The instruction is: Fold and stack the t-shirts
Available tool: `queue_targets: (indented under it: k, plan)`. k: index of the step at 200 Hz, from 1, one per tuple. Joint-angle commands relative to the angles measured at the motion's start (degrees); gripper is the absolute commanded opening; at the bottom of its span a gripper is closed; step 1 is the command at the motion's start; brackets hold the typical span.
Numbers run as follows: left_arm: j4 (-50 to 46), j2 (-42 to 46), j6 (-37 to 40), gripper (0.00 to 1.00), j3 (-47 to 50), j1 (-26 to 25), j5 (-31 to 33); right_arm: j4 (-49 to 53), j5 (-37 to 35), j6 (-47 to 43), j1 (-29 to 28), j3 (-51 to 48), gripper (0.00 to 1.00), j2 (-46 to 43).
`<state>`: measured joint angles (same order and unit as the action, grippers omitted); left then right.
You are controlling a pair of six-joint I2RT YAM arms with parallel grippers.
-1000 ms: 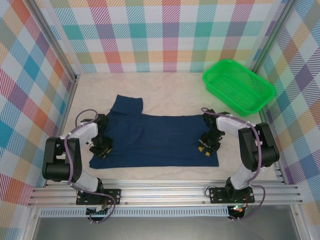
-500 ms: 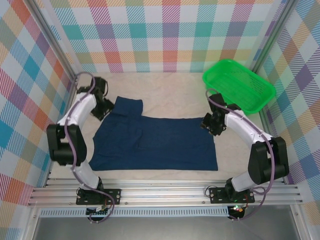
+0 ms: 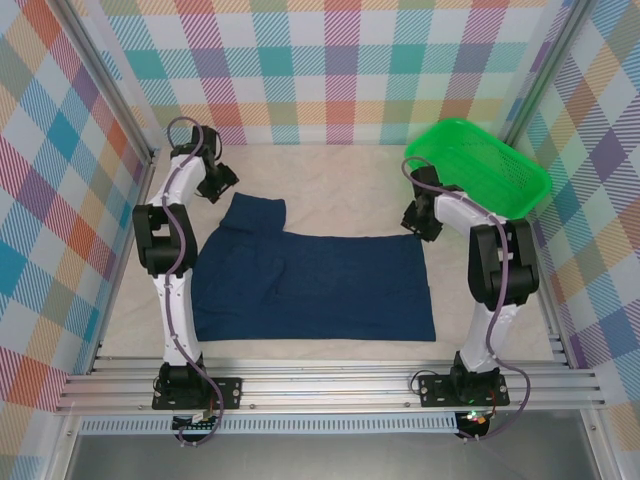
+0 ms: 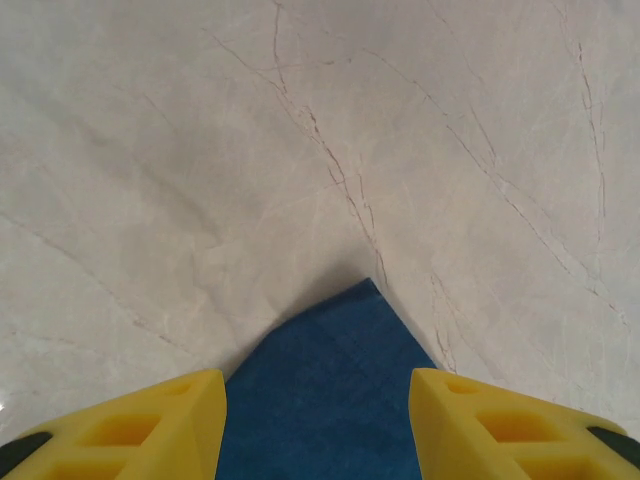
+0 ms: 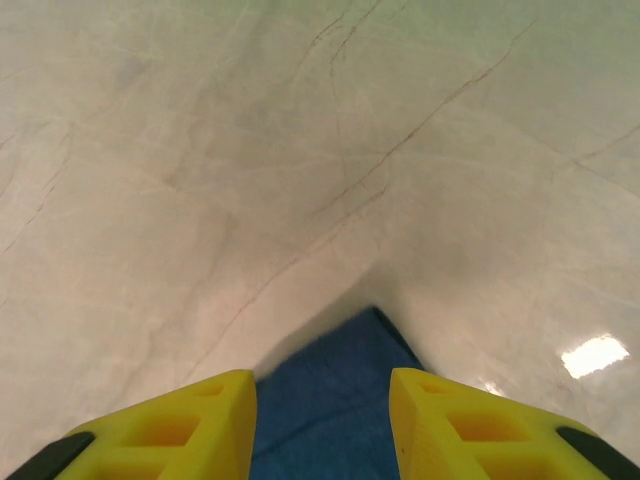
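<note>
The dark navy t-shirt (image 3: 320,285) lies flat on the pale table, one sleeve pointing to the far left. My left gripper (image 3: 216,186) hovers at that sleeve's far corner. In the left wrist view the blue corner (image 4: 330,390) lies on the table between the yellow fingers (image 4: 165,425), and the left gripper (image 4: 315,400) is open. My right gripper (image 3: 420,224) hangs over the shirt's far right corner. In the right wrist view that corner (image 5: 330,400) sits between the spread fingers (image 5: 455,425) of the open right gripper (image 5: 322,390).
A green plastic basket (image 3: 478,172) stands at the far right, just behind the right gripper. Plaid walls close in the back and both sides. A metal rail (image 3: 320,385) runs along the near edge. Bare table (image 3: 340,185) lies beyond the shirt.
Both arms have swung from the shirt's near side edges out to its far corners. Both sets of jaws stand wider apart than a second ago.
</note>
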<state>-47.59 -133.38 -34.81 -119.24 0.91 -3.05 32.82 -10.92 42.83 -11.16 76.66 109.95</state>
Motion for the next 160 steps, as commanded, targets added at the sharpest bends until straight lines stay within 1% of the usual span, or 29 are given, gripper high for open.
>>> queue_targets:
  k: [1, 26, 58, 78, 98, 134, 160]
  plan:
    - [0.88, -0.50, 1.85, 0.52, -0.83, -0.20, -1.98, 2.99, -2.55, 1.52, 0.65, 2.58, 0.39, 2.02]
    - [1.21, -0.21, 3.23, 0.53, -0.39, -1.35, -1.57, 2.94, -2.36, 1.39, 0.74, 3.35, 0.39, 3.53]
    - [2.12, 1.31, 3.17, 0.54, 1.65, -1.48, -1.31, 5.98, -2.23, 2.64, 0.80, 5.10, 0.37, 5.84]
    - [2.51, 1.40, 3.84, 0.54, 1.38, -1.55, -1.42, 5.71, -2.16, 3.04, 0.83, 4.64, 0.32, 6.11]
    - [2.88, 0.60, 4.22, 0.54, 0.41, -1.52, -2.15, 6.18, -1.87, 2.79, 0.87, 5.43, 0.29, 7.08]
    - [5.35, -0.55, 5.26, 0.56, 1.68, -1.62, -4.14, 8.13, -1.73, 2.44, 0.83, 6.76, 0.12, 7.68]
    - [6.35, -1.82, 6.40, 0.56, 1.08, -2.60, -2.61, 8.75, -1.75, 1.50, 0.70, 7.14, 0.01, 6.64]
